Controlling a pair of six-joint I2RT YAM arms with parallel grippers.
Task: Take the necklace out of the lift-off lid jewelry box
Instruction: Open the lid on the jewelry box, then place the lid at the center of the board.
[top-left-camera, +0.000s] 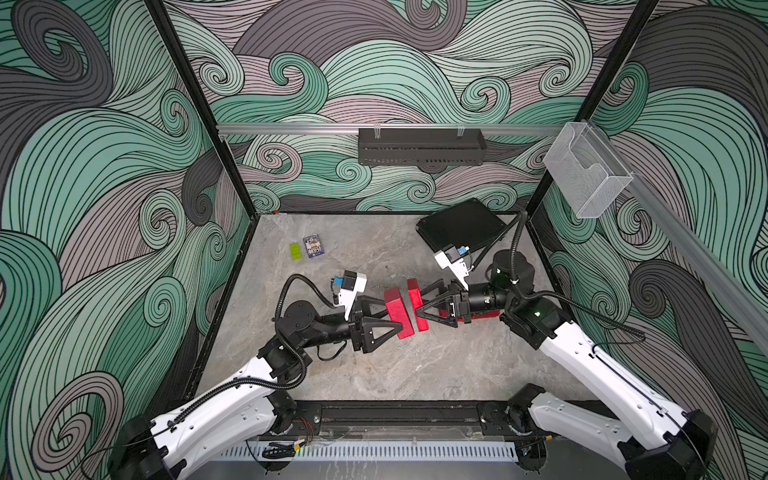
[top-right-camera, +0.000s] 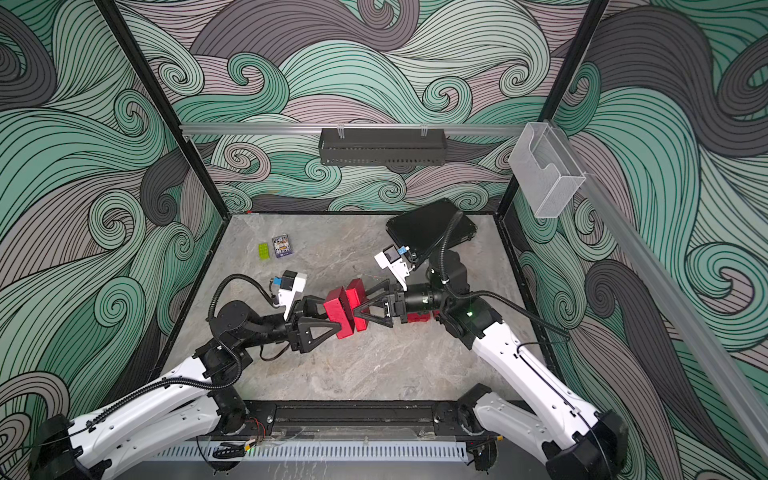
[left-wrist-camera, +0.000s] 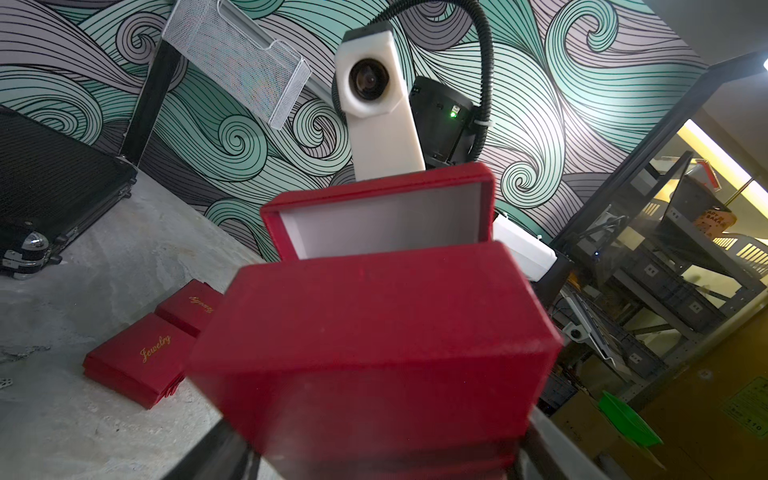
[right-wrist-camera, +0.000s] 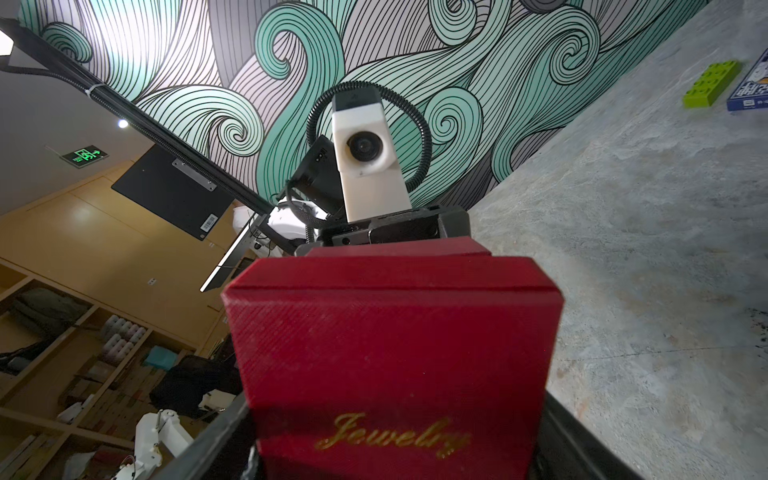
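Both arms are up over the middle of the table (top-left-camera: 374, 374), with the red jewelry box (top-right-camera: 338, 311) in 2 halves. The left gripper (top-left-camera: 392, 318) is clamped around the box bottom (top-left-camera: 400, 309), the right gripper (top-left-camera: 422, 305) around the lid (top-left-camera: 417, 301) — its gold "Jewelry" lettering faces the right wrist camera, its white lining faces the bottom. The halves sit just apart. Can't make out the necklace — the bottom's open side is turned away from every view. 2 more red boxes (left-wrist-camera: 141, 361) lie under the right arm.
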